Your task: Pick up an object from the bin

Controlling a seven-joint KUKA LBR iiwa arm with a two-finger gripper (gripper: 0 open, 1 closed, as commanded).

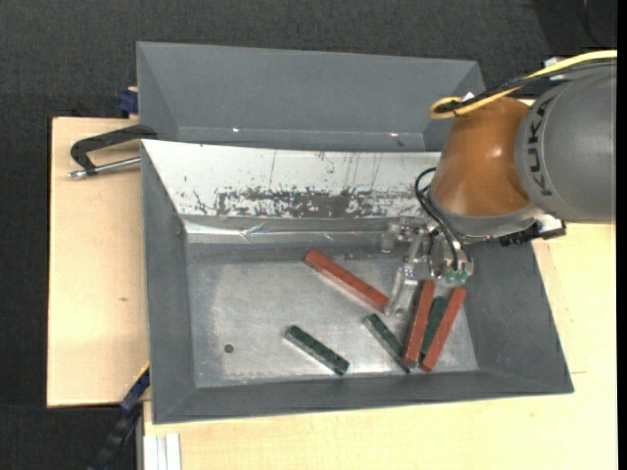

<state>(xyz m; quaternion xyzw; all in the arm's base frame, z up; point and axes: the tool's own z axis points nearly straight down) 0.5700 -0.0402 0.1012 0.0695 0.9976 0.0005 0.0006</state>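
**Pincer set low at the right side of the bin, over a cluster of sticks**

Nearest the front of the bin, well to the left of the pincer and below it, a lone green stick is seen lying flat on the floor, apart from everything else. Closer in, just below the pincer, two red sticks are laid side by side, almost pointing up at it, with their upper ends reaching under it. A short dark green stick is laid slantwise against their left side. Just to the left of the pincer a long red stick is laid on a slant, its right end close beside the pincer; whether it is touched cannot be told. Whether the pincer is spread or pressed together cannot be told, and nothing is seen gripped in it. Above and behind the pincer the orange cover of the wrist is seen, and beyond that the scuffed back wall of the bin.
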